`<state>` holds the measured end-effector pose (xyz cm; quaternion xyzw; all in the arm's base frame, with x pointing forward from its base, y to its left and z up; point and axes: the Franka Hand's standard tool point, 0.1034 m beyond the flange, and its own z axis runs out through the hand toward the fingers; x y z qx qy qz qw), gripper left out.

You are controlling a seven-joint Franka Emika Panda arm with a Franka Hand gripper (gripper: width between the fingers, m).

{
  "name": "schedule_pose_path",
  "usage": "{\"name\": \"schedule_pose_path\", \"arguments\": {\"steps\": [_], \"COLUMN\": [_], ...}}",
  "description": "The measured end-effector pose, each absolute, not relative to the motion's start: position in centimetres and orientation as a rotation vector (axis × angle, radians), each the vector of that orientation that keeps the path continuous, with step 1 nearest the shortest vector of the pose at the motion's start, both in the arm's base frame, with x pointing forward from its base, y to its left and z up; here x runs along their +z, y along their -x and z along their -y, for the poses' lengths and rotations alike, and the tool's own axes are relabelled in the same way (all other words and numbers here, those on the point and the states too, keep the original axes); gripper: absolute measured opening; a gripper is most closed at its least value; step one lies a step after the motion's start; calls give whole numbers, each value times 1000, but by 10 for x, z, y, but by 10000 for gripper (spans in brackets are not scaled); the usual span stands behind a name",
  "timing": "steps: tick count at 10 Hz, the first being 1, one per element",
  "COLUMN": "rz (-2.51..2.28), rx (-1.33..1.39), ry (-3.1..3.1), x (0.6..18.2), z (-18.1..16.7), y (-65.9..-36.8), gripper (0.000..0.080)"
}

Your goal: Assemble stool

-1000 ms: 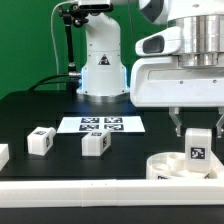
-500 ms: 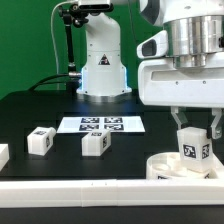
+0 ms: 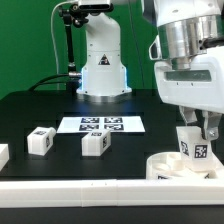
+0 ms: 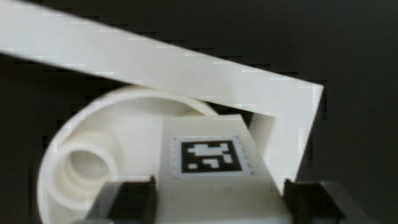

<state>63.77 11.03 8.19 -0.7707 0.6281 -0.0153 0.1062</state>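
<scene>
The held leg [image 3: 197, 148], a chunky white block with a black-and-white tag facing the camera, hangs at the exterior view's right, slightly tilted, with its lower end down at the seat disc [image 3: 160, 166]. Whether the block touches the disc cannot be told from either view. The gripper [image 3: 197, 140] is clenched on this block, one finger on each side of it. In the wrist view the two dark fingers [image 4: 128, 203] flank the tagged face of the held leg [image 4: 214, 157], with the gripper [image 4: 222, 203] closed on its sides and the round seat disc [image 4: 93, 150] lying beneath and beside it.

The disc rests flat on the black table [image 3: 30, 110], close to the long white rail [image 3: 80, 186] that runs along the near edge. In the wrist view the rail [image 4: 160, 60] crosses just beyond the disc.

Well apart, toward the exterior view's left, the first loose leg [image 3: 40, 140] and the second loose leg [image 3: 95, 144] lie on the table, apart from each other. Behind them lies the marker board [image 3: 100, 124], flat, and behind that stands the white robot base [image 3: 102, 62].
</scene>
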Motion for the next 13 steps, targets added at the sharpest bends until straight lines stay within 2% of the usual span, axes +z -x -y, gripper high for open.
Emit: {"name": "schedule_pose_path", "arguments": {"steps": [4,5,6,7,8,9,13], "rz": [-1918,-1905,-1860,-1799,-1706,-1684,-1311], "rx": [-19,-21,-22,-23,-30,-37,-75], "ry": [2192,2204,2244,2295,2361,2371,2614], "x": [81,81,82,86,93,98,95], "z": [-110,-110,-109,-110,-112,-111,-112], "y": [-638,-638,-638,-638,-640,-641,-639], "gripper": [340,500,500,614,642,642,649]}}
